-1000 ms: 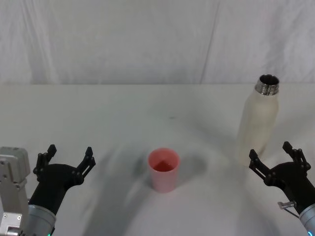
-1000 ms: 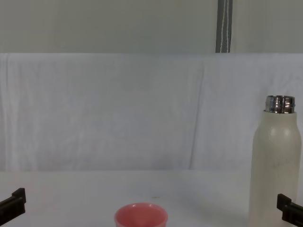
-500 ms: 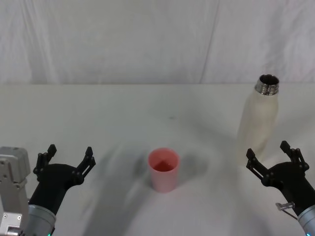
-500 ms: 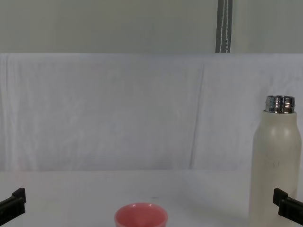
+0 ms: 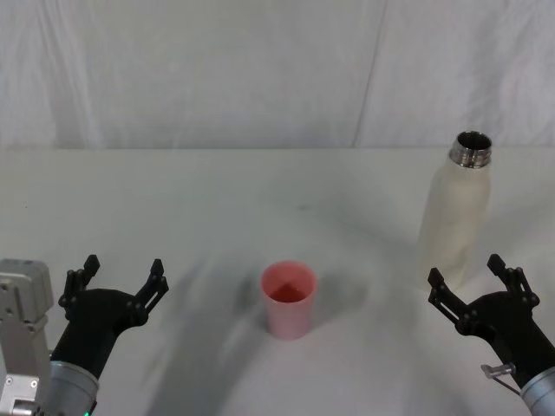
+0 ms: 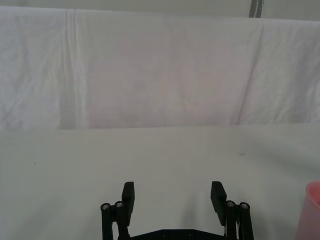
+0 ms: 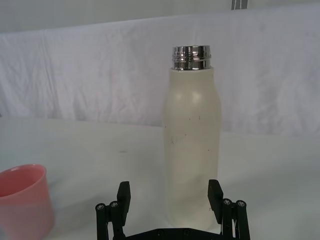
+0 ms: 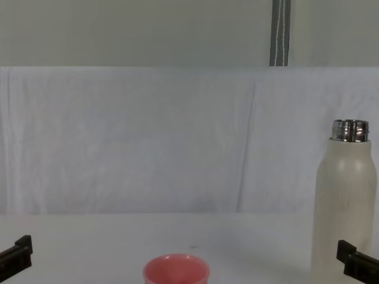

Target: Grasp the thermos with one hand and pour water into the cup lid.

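Note:
The thermos, a tall cream-white bottle with an open steel neck, stands upright at the right of the table; it rises at the right in the chest view and straight ahead in the right wrist view. My right gripper is open just in front of its base, apart from it. The pink cup lid stands upright at the table's middle. My left gripper rests open at the near left, holding nothing. No water is visible.
A white cloth hangs as a backdrop behind the table. The pink cup's edge shows in the left wrist view. A grey vertical pole stands behind the backdrop.
My right gripper has crept left, ending up in front of the thermos's base. The left arm, the cup lid and the thermos have not moved.

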